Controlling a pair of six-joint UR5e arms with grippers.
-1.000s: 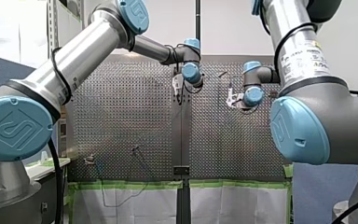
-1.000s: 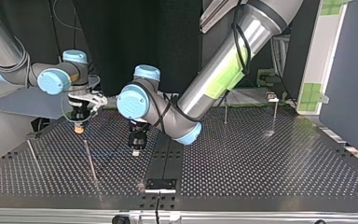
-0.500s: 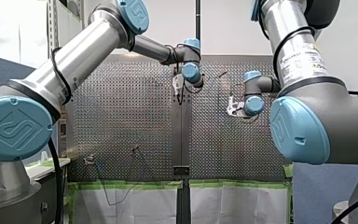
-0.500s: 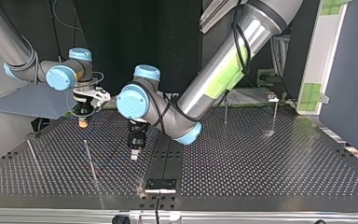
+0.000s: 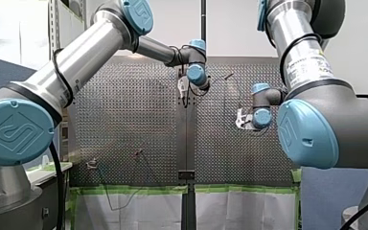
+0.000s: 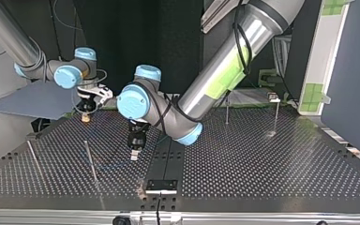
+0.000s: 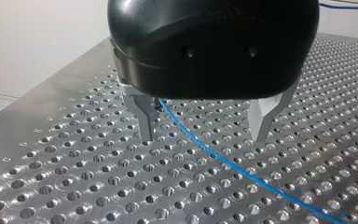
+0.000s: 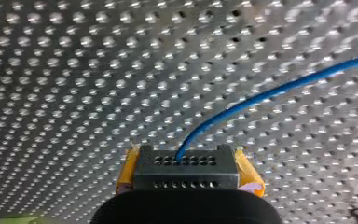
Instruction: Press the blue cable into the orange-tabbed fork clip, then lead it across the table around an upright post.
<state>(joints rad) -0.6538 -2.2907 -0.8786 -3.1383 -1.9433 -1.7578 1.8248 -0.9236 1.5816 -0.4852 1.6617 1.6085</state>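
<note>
The thin blue cable (image 7: 205, 149) lies on the perforated table and passes between the metal fingers of my left gripper (image 7: 204, 126), which is open and touches nothing. My right gripper (image 8: 186, 161) has a dark block with holes between its yellow pads (image 8: 247, 175); the blue cable comes out of this block and arcs away over the table. In the top view my right gripper (image 6: 86, 117) hangs at the far left and my left gripper (image 6: 134, 152) is near the middle seam. A small clip-like fixture (image 5: 92, 164) stands at the front view's near left; its tab colour is too small to tell.
Upright posts stand on the table: two slanting ones at the top view's left (image 6: 90, 161) (image 6: 33, 157) and two at its far right (image 6: 227, 111) (image 6: 276, 112). A black plate (image 6: 161, 185) sits on the centre seam at the near edge.
My right gripper has carried its end of the cable towards the top view's far side and slightly right. My left arm has hardly moved.
</note>
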